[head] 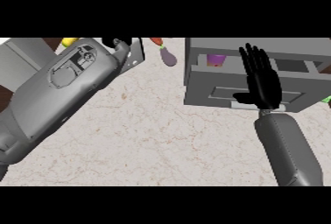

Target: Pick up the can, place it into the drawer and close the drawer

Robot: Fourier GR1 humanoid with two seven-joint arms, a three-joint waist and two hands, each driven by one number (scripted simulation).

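The black right hand [262,81], fingers straight, lies over the open grey drawer [213,89] holding the purple can [216,60]; the left hand [119,43], mostly hidden, shows at the marbled bench's [149,135] far edge, its fingers unclear.

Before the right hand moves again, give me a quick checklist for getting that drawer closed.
1. Can inside the drawer: ok, a purple can shows in the open drawer.
2. Right hand free of the can: ok, the right hand is open with straight fingers, holding nothing.
3. Right hand placed at the drawer front: ok, it lies over the drawer front.
4. Drawer closed: not ok, its inside is exposed.
5. Left hand clear of the drawer: ok, the left hand is at the view's top left, away from it.
6. Purple eggplant clear of the drawer: ok, it lies on the counter beside it.
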